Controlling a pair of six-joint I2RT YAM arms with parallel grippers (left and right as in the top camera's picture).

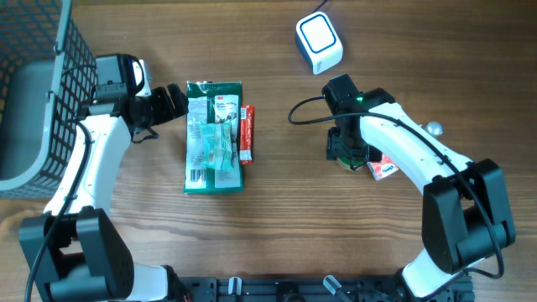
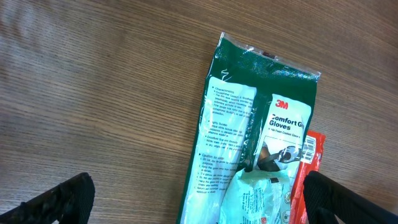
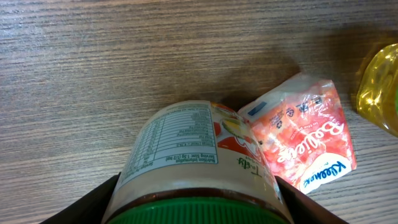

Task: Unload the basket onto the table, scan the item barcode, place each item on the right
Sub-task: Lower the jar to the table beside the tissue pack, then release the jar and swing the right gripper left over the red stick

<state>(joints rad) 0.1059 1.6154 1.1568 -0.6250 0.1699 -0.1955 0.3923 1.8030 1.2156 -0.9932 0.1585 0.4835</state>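
Take the green glove packet (image 1: 213, 137) as your mark. Right of it you have bare wood all the way to the jar (image 3: 199, 155) and the red-and-white pouch (image 3: 305, 140) beside it. Only a thin red packet (image 1: 247, 132) lies against its right edge. Above-right sits the white scanner (image 1: 319, 42). Left, the left gripper (image 1: 179, 101) and wire basket (image 1: 50, 92) crowd you.

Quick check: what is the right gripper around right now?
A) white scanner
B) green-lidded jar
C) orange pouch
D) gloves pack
B: in the right wrist view the jar sits between the fingers of the right gripper, with the pouch lying beside it.
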